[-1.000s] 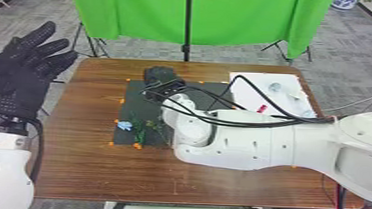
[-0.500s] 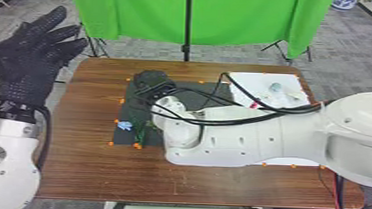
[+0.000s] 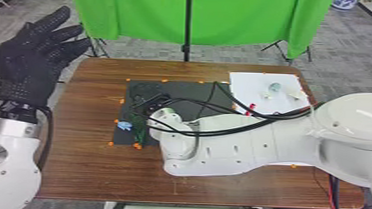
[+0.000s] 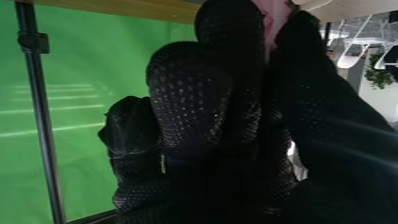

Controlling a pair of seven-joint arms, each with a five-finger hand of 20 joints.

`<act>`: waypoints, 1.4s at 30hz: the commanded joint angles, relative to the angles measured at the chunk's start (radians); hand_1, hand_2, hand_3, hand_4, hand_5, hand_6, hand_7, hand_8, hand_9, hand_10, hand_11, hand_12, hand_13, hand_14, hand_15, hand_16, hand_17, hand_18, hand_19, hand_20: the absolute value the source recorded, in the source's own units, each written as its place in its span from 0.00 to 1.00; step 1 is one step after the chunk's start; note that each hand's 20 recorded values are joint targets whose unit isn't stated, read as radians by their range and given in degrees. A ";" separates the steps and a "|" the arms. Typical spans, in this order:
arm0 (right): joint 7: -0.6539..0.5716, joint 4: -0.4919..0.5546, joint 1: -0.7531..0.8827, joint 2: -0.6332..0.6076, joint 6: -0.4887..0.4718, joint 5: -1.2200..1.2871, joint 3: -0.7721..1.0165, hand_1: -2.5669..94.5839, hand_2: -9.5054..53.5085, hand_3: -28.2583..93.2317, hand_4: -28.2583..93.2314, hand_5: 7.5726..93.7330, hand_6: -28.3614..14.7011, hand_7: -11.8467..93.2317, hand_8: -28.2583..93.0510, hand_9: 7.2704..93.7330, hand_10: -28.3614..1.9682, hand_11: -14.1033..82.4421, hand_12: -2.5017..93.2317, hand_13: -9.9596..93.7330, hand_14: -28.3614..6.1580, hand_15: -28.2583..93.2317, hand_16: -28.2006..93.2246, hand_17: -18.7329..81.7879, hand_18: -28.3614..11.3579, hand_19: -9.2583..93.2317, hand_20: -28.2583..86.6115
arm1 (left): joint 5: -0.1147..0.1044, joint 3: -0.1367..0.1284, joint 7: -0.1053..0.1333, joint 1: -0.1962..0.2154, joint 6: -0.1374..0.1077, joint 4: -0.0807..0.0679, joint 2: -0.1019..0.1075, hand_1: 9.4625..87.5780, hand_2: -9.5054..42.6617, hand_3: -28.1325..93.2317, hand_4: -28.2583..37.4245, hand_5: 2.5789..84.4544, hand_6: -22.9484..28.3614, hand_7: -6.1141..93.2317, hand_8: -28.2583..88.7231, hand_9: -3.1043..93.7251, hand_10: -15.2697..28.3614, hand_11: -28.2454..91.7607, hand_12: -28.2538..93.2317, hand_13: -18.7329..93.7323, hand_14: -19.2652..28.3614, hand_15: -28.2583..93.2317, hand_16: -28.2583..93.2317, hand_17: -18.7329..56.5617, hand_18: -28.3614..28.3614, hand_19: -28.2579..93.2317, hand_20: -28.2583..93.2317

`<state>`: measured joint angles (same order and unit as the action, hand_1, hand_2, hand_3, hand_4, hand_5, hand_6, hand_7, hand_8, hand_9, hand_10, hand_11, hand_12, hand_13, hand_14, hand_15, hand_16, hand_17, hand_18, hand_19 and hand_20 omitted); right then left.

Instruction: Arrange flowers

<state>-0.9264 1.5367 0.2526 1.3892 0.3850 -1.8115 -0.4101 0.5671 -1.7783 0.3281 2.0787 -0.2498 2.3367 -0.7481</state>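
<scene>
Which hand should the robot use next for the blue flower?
Probably the right hand: it's over the dark mat, close to the blue flower. The left hand is up beyond the table's left edge.

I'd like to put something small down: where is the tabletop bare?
The table shows bare wood along its near edge, in front of the dark mat, and in a strip left of the mat. The mat's left side is crowded: blue flower, green stems, right robot hand. The right arm spans its right side.
</scene>
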 commanded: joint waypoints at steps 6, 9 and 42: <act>-0.042 -0.013 -0.027 0.017 0.004 -0.020 0.017 0.55 0.00 0.67 0.00 0.85 0.74 0.29 0.24 0.96 0.69 0.45 0.23 0.91 0.73 0.75 0.40 0.65 0.27 1.00 0.60 | 0.004 0.037 -0.039 -0.050 0.012 -0.010 -0.007 0.14 0.33 0.87 0.00 0.42 0.64 0.17 0.17 0.36 0.79 0.44 0.32 0.39 0.97 0.66 0.15 0.16 0.92 0.74 0.29; -0.038 -0.014 -0.039 0.017 0.017 0.001 0.008 0.53 0.00 0.67 0.00 0.81 0.73 0.29 0.23 0.95 0.67 0.45 0.22 0.90 0.73 0.75 0.40 0.65 0.28 1.00 0.60 | 0.001 0.027 -0.019 -0.033 0.015 -0.009 -0.006 0.14 0.33 0.87 0.00 0.42 0.65 0.17 0.17 0.36 0.80 0.44 0.32 0.39 0.97 0.66 0.15 0.16 0.92 0.74 0.29; -0.004 0.030 -0.062 -0.084 0.031 -0.032 0.079 0.42 0.00 0.72 0.00 0.72 0.68 0.29 0.13 0.89 0.61 0.46 0.22 0.86 0.68 0.75 0.39 0.62 0.25 1.00 0.56 | 0.006 -0.078 -0.057 0.082 -0.015 0.019 -0.033 0.15 0.33 0.86 0.00 0.42 0.65 0.17 0.17 0.36 0.80 0.44 0.32 0.39 0.98 0.66 0.15 0.16 0.92 0.74 0.29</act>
<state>-0.9488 1.5378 0.2496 1.3688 0.3731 -1.8040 -0.3641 0.5680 -1.7686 0.2929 2.0173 -0.2501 2.3284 -0.7552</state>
